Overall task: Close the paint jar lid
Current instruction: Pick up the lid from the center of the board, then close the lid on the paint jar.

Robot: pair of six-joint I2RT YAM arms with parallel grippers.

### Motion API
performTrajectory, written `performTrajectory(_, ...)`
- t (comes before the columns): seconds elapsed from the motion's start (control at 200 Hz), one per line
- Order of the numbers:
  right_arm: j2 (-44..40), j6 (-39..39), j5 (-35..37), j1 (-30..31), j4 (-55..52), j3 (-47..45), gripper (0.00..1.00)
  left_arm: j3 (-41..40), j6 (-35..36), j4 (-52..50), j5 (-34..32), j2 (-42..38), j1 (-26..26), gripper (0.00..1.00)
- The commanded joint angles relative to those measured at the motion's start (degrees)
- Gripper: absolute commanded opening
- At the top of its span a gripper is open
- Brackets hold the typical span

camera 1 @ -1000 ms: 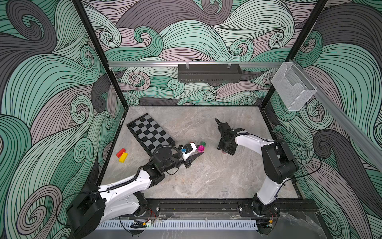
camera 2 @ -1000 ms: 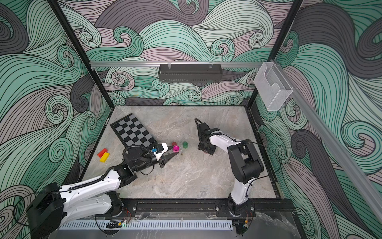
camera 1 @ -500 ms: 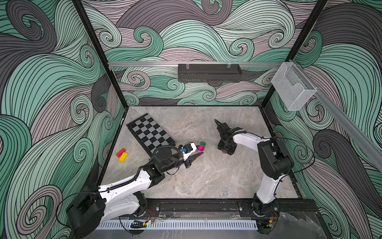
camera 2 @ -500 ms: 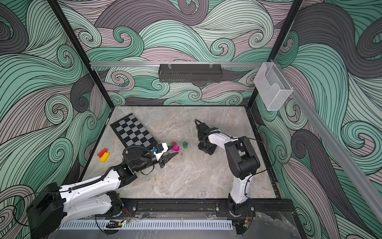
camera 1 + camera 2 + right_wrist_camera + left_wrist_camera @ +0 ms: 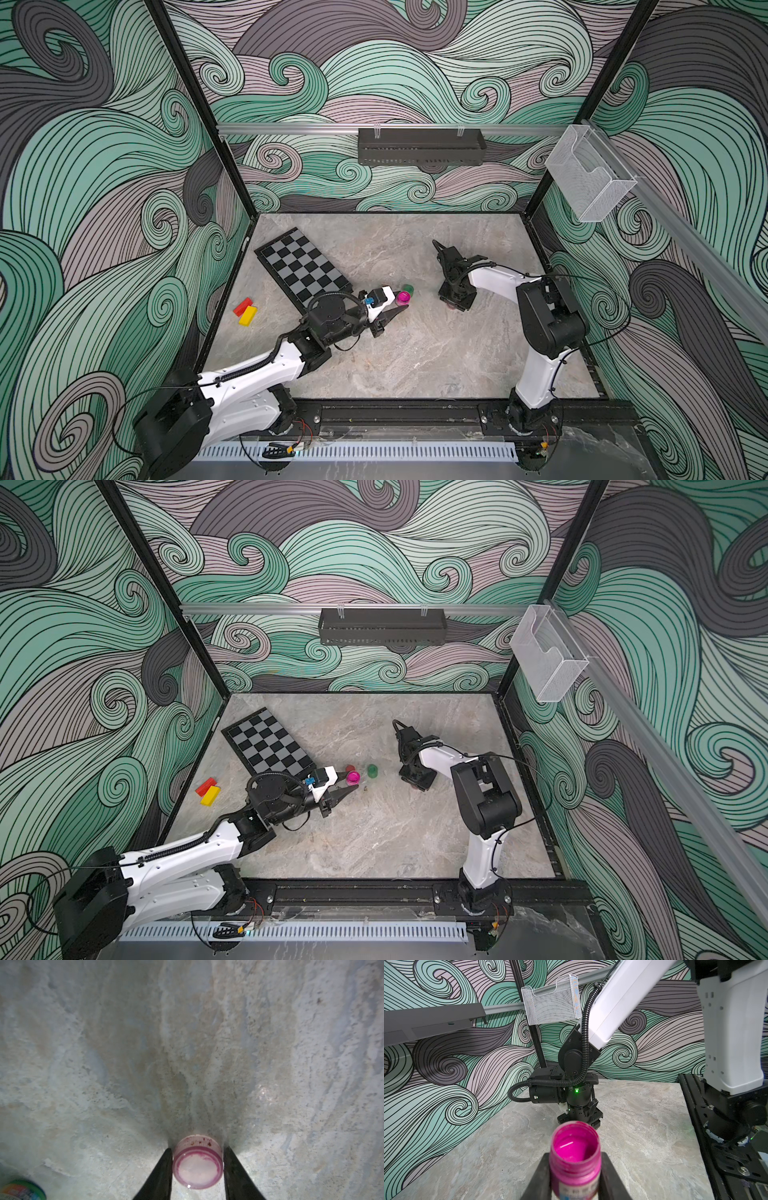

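While L fingers clamp jar, lid sits snug btwn R fingers.

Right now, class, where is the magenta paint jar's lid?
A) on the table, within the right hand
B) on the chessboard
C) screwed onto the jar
A: the lid sits on the table, flanked by the right hand; the jar is uncovered.

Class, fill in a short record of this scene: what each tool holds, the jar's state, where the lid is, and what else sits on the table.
Left tool: shut on the magenta paint jar
Jar: open, paint visible inside
Right tool: closed on the pink lid, a finger at each side
Lid: on the marble table, apart from the jar
Also there: green jar, chessboard, red block, yellow block
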Motion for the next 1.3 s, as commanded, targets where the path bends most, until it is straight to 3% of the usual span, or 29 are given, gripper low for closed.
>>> performTrajectory(0.0, 1.82, 1.49, -0.31, -0.2, 1.75, 1.03, 0.38, 0.68, 0.77, -0.18, 0.31, -1.27, 0.36, 0.22)
performTrajectory(0.205, 0.48, -0.46, -1.03, -0.2, 3.18, -0.17, 0.34, 0.63, 0.85, -0.67, 0.19, -1.38, 0.35, 0.22)
performTrajectory(0.485, -9.92, -14.39, -2.37, -0.2, 4.91, -1.26, 0.32, 0.98, 0.75, -1.06, 1.54, 0.09, 0.37, 0.22)
performTrajectory(0.866, -25.57, -27.25, -16.21, 0.02, 0.32, 1.82, 0.33, 2.22, 1.17, -3.47, 4.08, 1.08, 0.53, 0.23)
performTrajectory(1.296, -34.45, -30.98, -29.25, 4.97, -2.95, 5.95, 0.32, 2.53, -0.93, -4.4, 5.12, 1.31, 2.68, 0.23)
